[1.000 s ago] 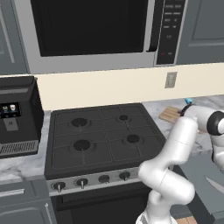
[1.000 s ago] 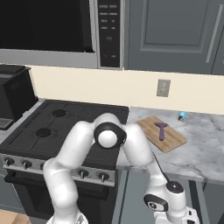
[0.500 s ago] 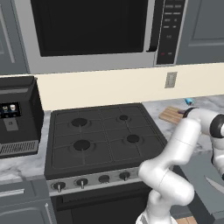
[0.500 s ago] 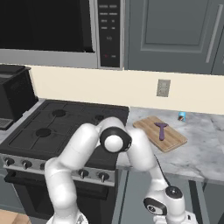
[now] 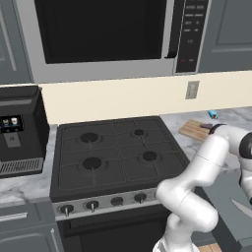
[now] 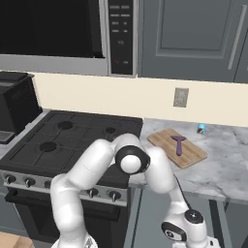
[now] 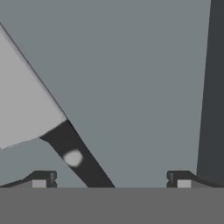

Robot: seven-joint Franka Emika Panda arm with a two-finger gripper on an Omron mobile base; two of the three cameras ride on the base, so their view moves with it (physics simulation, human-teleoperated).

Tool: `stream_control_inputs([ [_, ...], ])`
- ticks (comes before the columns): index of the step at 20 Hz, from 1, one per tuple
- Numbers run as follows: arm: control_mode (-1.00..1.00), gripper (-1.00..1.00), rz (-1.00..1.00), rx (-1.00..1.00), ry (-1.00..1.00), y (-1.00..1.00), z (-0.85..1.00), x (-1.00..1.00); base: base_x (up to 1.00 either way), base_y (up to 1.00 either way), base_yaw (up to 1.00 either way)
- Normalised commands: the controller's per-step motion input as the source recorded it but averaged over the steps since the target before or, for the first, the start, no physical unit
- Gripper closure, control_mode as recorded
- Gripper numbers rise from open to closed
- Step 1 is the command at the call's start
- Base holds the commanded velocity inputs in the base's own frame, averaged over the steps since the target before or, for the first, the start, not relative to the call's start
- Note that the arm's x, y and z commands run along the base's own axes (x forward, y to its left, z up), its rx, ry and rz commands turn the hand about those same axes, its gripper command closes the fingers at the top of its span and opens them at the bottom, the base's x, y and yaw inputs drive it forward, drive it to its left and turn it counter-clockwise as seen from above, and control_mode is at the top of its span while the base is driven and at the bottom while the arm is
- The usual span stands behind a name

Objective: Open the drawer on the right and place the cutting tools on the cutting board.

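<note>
The drawer (image 5: 230,197) on the right stands pulled out below the counter, and my arm reaches down into it. On its grey floor (image 7: 131,78) lies a cutting tool with a broad pale blade (image 7: 24,109) and a dark handle (image 7: 76,157). My gripper (image 7: 111,178) hangs open just above that handle, one fingertip on each side, touching nothing. A pale blade (image 5: 241,206) also shows in the drawer in the left base view. The wooden cutting board (image 6: 191,156) (image 5: 193,130) lies on the counter right of the stove, with a purple-handled tool (image 6: 178,144) on it.
A black gas stove (image 5: 110,152) with front knobs stands left of the drawer. A small blue object (image 6: 200,128) sits by the wall behind the board. A microwave (image 5: 113,34) hangs above the stove, and a coffee machine (image 5: 19,130) stands at the far left.
The arm has sunk a little lower and further right into the drawer. The jaws have stayed open.
</note>
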Motion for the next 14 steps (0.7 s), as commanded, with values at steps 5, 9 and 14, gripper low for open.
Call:
stream_control_inputs([
  [5,-1.00,1.00,0.06,0.00,0.00,-0.05,-0.12,0.00,0.00,0.00,0.00],
  [9,-1.00,1.00,0.02,0.00,0.00,0.00,-0.04,0.00,0.00,0.00,0.00],
  [14,-1.00,1.00,0.00,0.00,-0.02,0.00,0.00,-0.07,0.00,0.00,0.00],
])
